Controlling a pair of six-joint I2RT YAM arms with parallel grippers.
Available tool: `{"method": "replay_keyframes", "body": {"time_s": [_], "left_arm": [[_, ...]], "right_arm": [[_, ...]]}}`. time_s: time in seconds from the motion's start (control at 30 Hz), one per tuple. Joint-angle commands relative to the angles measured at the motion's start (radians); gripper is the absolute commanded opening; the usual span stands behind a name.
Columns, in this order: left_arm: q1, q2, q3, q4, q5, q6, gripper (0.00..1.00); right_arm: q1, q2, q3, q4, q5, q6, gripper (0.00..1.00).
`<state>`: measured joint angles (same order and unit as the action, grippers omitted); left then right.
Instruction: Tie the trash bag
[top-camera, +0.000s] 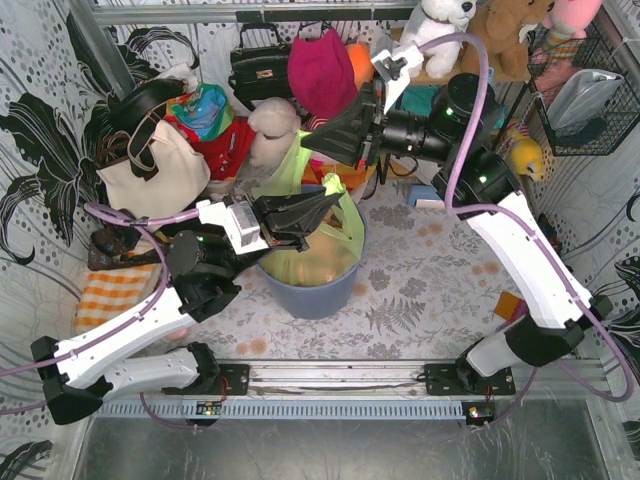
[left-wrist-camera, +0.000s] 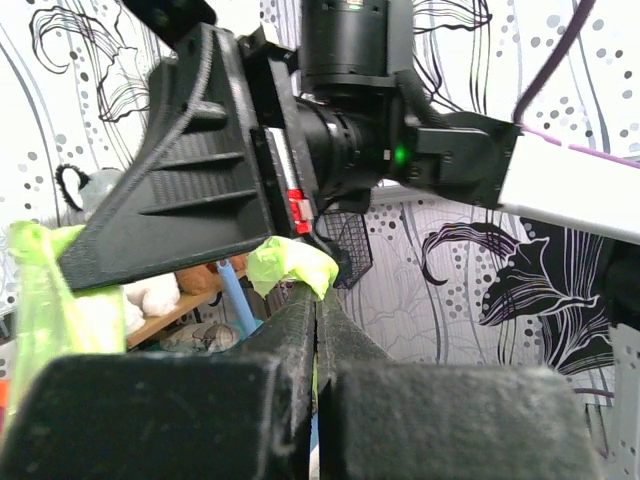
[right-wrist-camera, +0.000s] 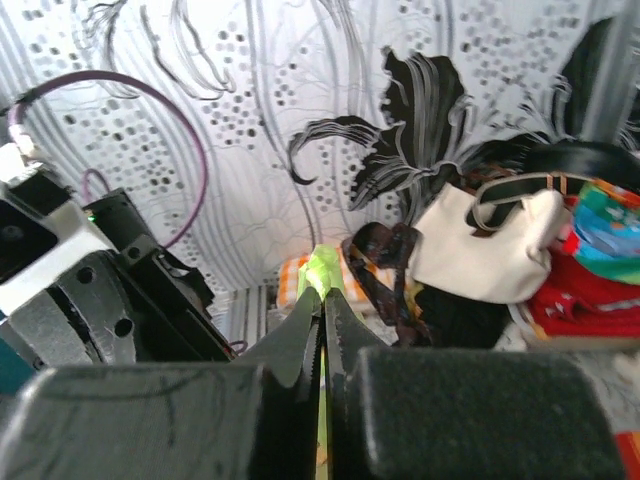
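Right now both of my pincers are closed on the trash bag (top-camera: 350, 225), which sits inside the blue-grey bin (top-camera: 310, 290) near the middle of the patterned worktop (top-camera: 420, 290), its lime-green plastic rising above the rim with tan paper showing through lower down. My left pincer (top-camera: 335, 198) reaches in from the left, just over the bin's mouth. In the left wrist view its fingers (left-wrist-camera: 290, 340) are pressed together with a crumpled tuft of green plastic (left-wrist-camera: 290, 265) sticking out past the tips and a thin green line running down the seam between them. My right pincer (top-camera: 309, 140) comes in from the far right and points left, above and behind the bin, close to my left one; from the left wrist it fills the upper part of the view as a big black wedge (left-wrist-camera: 180, 190). In the right wrist view its fingers (right-wrist-camera: 290, 345) are also shut, clamped on a narrow strip of the green film (right-wrist-camera: 322, 270) that pokes out at the tips. A cream tote bag (top-camera: 150, 175) with dark straps lies well apart at the far left, among other bags and soft toys.
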<state>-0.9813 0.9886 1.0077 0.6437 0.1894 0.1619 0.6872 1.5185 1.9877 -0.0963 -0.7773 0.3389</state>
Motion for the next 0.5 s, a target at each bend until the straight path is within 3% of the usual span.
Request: {"method": "replay_keyframes", "body": {"time_s": [0.0, 0.3, 0.47], "left_arm": [[-0.005, -0.032, 0.009, 0.03, -0.047, 0.035, 0.0], [-0.005, -0.089, -0.022, 0.011, -0.092, 0.057, 0.0], [-0.005, -0.096, -0.031, 0.011, -0.106, 0.051, 0.0]], "right_arm": [[0.006, -0.114, -0.112, 0.038, 0.211, 0.01, 0.0], [0.006, -0.297, -0.385, 0.092, 0.31, 0.058, 0.0], [0.006, -0.376, -0.506, 0.18, 0.261, 0.083, 0.0]]}}
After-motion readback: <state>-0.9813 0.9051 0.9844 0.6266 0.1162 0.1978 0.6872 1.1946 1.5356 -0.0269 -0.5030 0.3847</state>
